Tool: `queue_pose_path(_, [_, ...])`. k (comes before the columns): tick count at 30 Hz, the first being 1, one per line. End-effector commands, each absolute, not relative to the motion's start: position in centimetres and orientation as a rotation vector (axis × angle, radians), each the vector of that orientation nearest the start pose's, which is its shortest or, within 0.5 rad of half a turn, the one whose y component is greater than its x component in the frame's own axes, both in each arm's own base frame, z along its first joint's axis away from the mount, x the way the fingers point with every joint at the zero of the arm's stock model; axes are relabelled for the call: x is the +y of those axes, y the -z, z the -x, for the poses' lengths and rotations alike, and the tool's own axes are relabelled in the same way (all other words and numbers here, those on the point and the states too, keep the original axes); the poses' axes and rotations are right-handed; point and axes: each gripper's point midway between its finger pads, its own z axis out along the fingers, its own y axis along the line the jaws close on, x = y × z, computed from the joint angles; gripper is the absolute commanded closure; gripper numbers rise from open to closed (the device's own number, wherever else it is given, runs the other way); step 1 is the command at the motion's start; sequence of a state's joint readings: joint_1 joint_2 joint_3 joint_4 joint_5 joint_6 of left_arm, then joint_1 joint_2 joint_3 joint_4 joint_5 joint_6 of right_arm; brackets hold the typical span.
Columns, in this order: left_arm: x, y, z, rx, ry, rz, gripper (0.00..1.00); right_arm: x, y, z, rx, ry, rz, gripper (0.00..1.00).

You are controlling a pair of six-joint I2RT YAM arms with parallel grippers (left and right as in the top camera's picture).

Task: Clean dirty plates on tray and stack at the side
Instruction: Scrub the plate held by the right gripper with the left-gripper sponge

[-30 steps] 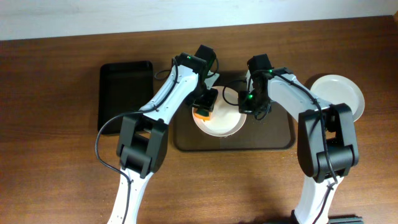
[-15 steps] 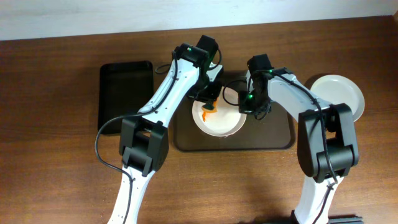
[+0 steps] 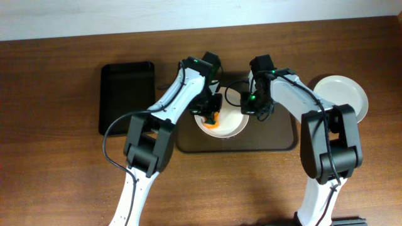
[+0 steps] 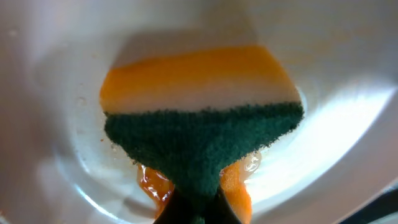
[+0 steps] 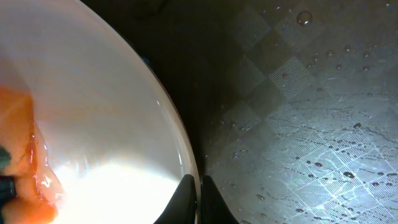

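So the left gripper (image 4: 194,210) is squeezing a sponge (image 4: 199,134), jaws clenched on the green scrubby side, and it's pressing down into the dirty plate (image 4: 348,118). The sponge's wet orange foam is showing right under the green side. The right gripper (image 5: 198,186) is pinching that same plate's rim, jaws clamped on it. The plate is sitting on the big brown tray (image 5: 298,124), which is looking wet with water droplets (image 5: 303,17). A plain white plate (image 3: 342,94) is lying off to the right on the tabletop (image 3: 56,157), and a smaller black tray (image 3: 125,94) is sitting to the left.
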State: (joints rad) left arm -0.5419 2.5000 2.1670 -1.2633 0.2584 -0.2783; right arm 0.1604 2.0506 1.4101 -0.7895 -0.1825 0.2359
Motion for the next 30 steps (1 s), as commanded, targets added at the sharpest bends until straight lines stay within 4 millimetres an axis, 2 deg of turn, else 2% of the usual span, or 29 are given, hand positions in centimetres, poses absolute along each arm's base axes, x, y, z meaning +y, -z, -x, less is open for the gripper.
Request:
queue_pose_path(1, [-20.6,1.6,-41.4,3.102,-0.352,-0.403,1.00,9.5,-0.3,-39.7,3.034,-0.298,-0.106,0.96])
queue_pose_path(3, [-18.5,0.4,-43.1,2.995,-0.558,-0.368,1.00,9.6,-0.3,-39.8,3.030,-0.299,-0.106,0.96])
queue_pose_path(4, [-18.4,-0.3,-43.7,2.968,-0.583,-0.353,1.00,9.5,-0.3,-39.8,3.030,-0.298,-0.106,0.96])
queue_pose_path(6, [-19.0,-2.4,-44.7,2.931,-0.549,-0.334,1.00,9.5,-0.3,-39.8,3.030,-0.298,-0.106,0.96])
queue_pose_path(8, [-19.9,-5.4,-46.0,2.882,-0.473,-0.268,1.00,9.5,-0.3,-39.7,3.030,-0.298,-0.106,0.96])
queue_pose_path(10, [-21.4,-6.4,-46.0,2.902,-0.344,-0.254,1.00,9.6,-0.3,-39.7,3.031,-0.298,-0.106,0.96])
queue_pose_path(17, [-29.6,-2.7,-41.5,3.114,0.399,-0.319,1.00,9.6,-0.3,-39.7,3.031,-0.299,-0.106,0.96])
queue_pose_path(21, [-30.5,-0.8,-40.3,3.136,0.423,-0.353,1.00,9.6,-0.3,-39.7,3.031,-0.299,-0.106,0.96])
queue_pose_path(22, [-30.2,-0.4,-40.2,3.143,0.397,-0.352,1.00,9.6,-0.3,-39.7,3.031,-0.299,-0.106,0.96])
queue_pose_path(23, [-28.7,0.2,-40.7,3.130,0.256,-0.344,1.00,9.5,-0.3,-39.7,3.034,-0.298,-0.106,0.96])
queue_pose_path(25, [-24.2,0.4,-42.1,3.062,-0.156,-0.330,1.00,9.5,-0.3,-39.5,3.040,-0.296,-0.107,0.96])
queue_pose_path(26, [-20.9,-0.3,-43.0,2.985,-0.451,-0.331,1.00,9.5,-0.3,-39.5,3.040,-0.296,-0.107,0.96])
queue_pose_path(27, [-19.0,-1.1,-43.4,2.931,-0.611,-0.336,1.00,9.5,-0.3,-39.5,3.039,-0.297,-0.108,0.96])
queue_pose_path(28, [-17.6,-1.8,-43.8,2.882,-0.737,-0.341,1.00,9.5,-0.3,-39.5,3.039,-0.297,-0.108,0.96])
queue_pose_path(30, [-16.5,-2.8,-44.3,2.827,-0.837,-0.331,1.00,9.5,-0.3,-39.5,3.039,-0.297,-0.108,0.96])
